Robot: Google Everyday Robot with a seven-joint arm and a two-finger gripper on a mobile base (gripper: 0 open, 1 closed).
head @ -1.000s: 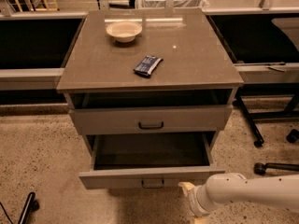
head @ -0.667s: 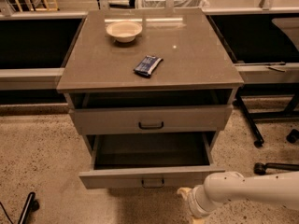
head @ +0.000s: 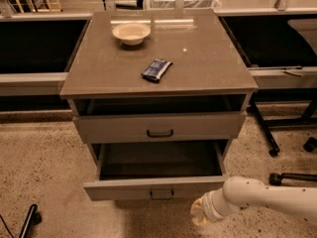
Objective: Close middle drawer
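Note:
The grey cabinet (head: 158, 58) stands in the middle of the camera view. Its middle drawer (head: 124, 188) is pulled far out, with an empty dark inside and a small dark bar handle (head: 162, 194) on its low front. The taller top drawer (head: 114, 127) above it stands slightly out. The lowest drawer is hidden under the open one. My gripper (head: 198, 213), at the end of the white arm (head: 262, 198), is low at the right. It sits just below and in front of the middle drawer's right front corner.
A cream bowl (head: 131, 32) and a dark blue snack packet (head: 156, 69) lie on the cabinet top. Low grey benches flank the cabinet on both sides. Black chair legs with casters (head: 292, 176) stand at the right. A black rod (head: 28, 221) lies on the floor at the lower left.
My gripper has shifted slightly right and up in the view, near the drawer's right front corner. The drawers have not moved.

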